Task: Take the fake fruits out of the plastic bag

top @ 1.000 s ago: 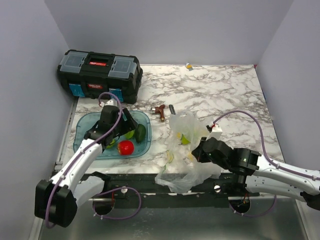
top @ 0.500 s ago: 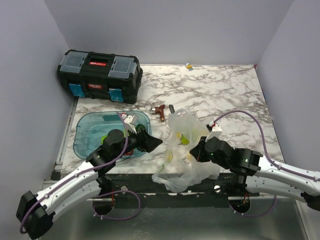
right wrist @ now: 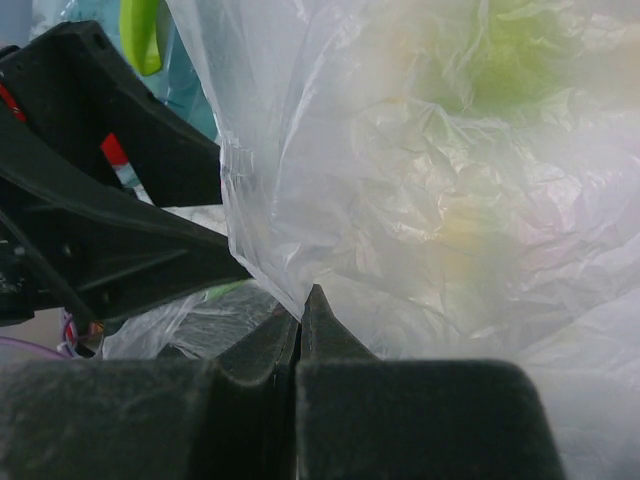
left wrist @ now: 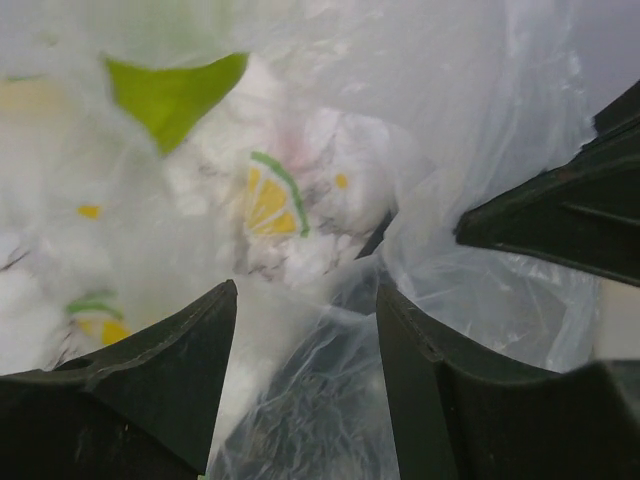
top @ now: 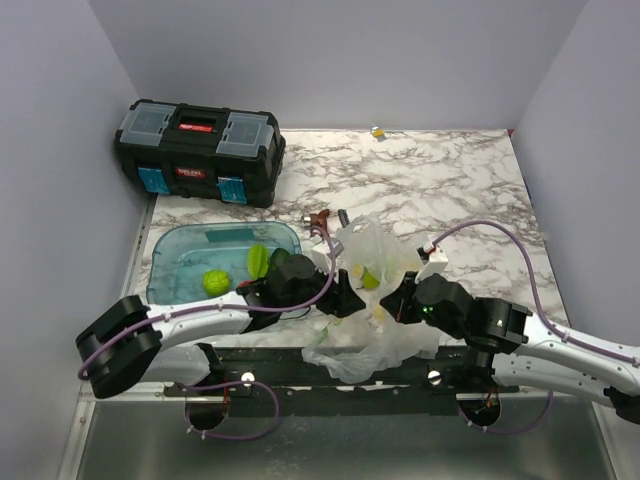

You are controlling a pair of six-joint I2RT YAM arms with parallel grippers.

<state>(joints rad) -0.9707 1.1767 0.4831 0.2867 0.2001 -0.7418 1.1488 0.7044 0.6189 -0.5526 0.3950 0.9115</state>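
The clear plastic bag point(top: 375, 320) with green and yellow marks lies crumpled at the table's front edge. A yellow-green fruit point(top: 370, 278) shows through it, and also in the right wrist view point(right wrist: 495, 70). My right gripper point(top: 400, 300) is shut on a fold of the bag point(right wrist: 330, 200). My left gripper point(top: 345, 300) is open at the bag's left side, with bag film point(left wrist: 300, 400) between its fingers point(left wrist: 150, 370). A ribbed green fruit point(top: 258, 260) and a dark green avocado-shaped fruit point(top: 281, 262) lie in the blue tray point(top: 180, 250). The red fruit is hidden.
A lime-green ball-like fruit point(top: 215, 282) also lies in the tray. A black toolbox point(top: 200, 150) stands at the back left. A small brown tool point(top: 320, 220) lies behind the bag. A small yellow object point(top: 377, 131) sits at the far edge.
My left arm has swung right from over the blue tray to the bag's left side. The right gripper has stayed shut on the bag.
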